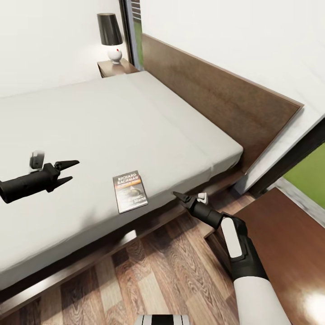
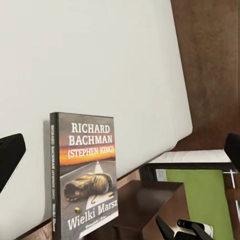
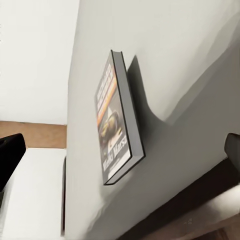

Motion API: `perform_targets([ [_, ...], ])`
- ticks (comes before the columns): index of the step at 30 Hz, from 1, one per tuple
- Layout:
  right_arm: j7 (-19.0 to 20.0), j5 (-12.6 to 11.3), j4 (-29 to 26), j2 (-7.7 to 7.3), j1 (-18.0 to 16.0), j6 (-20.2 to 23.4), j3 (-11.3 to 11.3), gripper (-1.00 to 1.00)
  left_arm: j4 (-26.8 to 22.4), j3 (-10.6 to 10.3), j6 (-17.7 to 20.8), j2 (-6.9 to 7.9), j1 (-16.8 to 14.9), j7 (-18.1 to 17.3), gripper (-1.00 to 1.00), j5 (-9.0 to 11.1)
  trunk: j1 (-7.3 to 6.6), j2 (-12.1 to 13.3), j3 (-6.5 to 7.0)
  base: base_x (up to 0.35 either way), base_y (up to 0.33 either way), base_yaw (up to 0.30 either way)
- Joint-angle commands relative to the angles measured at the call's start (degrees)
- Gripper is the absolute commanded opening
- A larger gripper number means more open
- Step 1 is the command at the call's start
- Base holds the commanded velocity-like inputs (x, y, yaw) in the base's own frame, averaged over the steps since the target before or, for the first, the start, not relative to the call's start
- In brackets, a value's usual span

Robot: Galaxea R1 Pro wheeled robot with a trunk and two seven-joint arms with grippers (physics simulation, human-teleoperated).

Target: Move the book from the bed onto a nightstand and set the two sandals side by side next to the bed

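— Between the two pincers, what is lying on the bed [image 1: 104, 117]?

— The book [image 1: 130, 191] is lying flat on the off-white mattress, cover up, close to the near edge. White lettering is reading "Richard Bachman" over an orange band and a greyish picture. Nothing is touching it.

— How is the left pincer [image 1: 67, 171] sitting relative to it?

— It is hovering over the mattress, well apart from the book, with its two dark fingers spread and nothing between them. In the left wrist view the book [image 2: 85, 175] is showing ahead of the spread fingertips [image 2: 10, 155], which are framing it from either edge of the picture.

— And the right pincer [image 1: 180, 197]?

— It is hanging just off the bed's near edge, over the dark frame, near the book's other side and pointing towards it. In the right wrist view its fingertips [image 3: 10, 155] are also standing wide apart and gripping nothing, with the book [image 3: 117, 120] ahead of them, seen edge-on against the mattress.

— What is lying further out?

— Beyond the right pincer's arm, a nightstand [image 1: 289, 253] with a glossy brown top is standing beside the bed, by the brown headboard [image 1: 216, 95]. Far past the left pincer, at the bed's other side, a second nightstand [image 1: 115, 68] is carrying a lamp [image 1: 111, 38] with a black shade and a white base. Wood-plank floor [image 1: 149, 280] is running below the bed frame.
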Motion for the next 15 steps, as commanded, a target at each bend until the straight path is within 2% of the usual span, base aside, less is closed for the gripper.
perform_targets([
  [1,0.17,-0.06,-0.02,0.06,-0.03,0.55,-0.18,1.00,-0.02,0.06,0.19,0.03,-0.03,0.58,1.00,0.70,-0.01,-0.02,0.02,0.000,0.000,0.147],
  [4,0.09,-0.19,-0.02,0.05,-0.05,1.21,-0.18,1.00,-0.02,0.08,0.22,0.07,0.17,0.53,1.00,1.32,-0.01,-0.02,0.21,0.000,0.000,0.157],
  [5,-0.10,-0.31,0.00,0.09,-0.18,3.34,-0.18,1.00,-0.02,-0.25,0.24,-0.19,0.84,0.41,1.00,3.26,-0.01,-0.02,0.28,0.000,0.000,0.187],
  [6,-0.14,-0.33,0.02,0.08,-0.20,3.78,-0.21,1.00,-0.02,-0.36,0.24,-0.30,1.07,0.31,1.00,3.66,-0.01,-0.02,0.35,0.000,0.000,0.190],
  [12,-0.22,-0.41,0.04,-0.02,-0.29,4.86,-0.52,1.00,-0.02,-0.67,0.24,-0.87,2.43,-0.07,1.00,4.61,-0.01,-0.02,0.78,0.000,0.000,0.194],
  [15,-0.25,-0.45,0.05,-0.15,-0.31,5.27,-0.69,1.00,-0.02,-0.78,0.24,-1.92,3.81,-0.33,1.00,4.93,-0.01,-0.02,0.99,0.000,0.000,0.198],
])
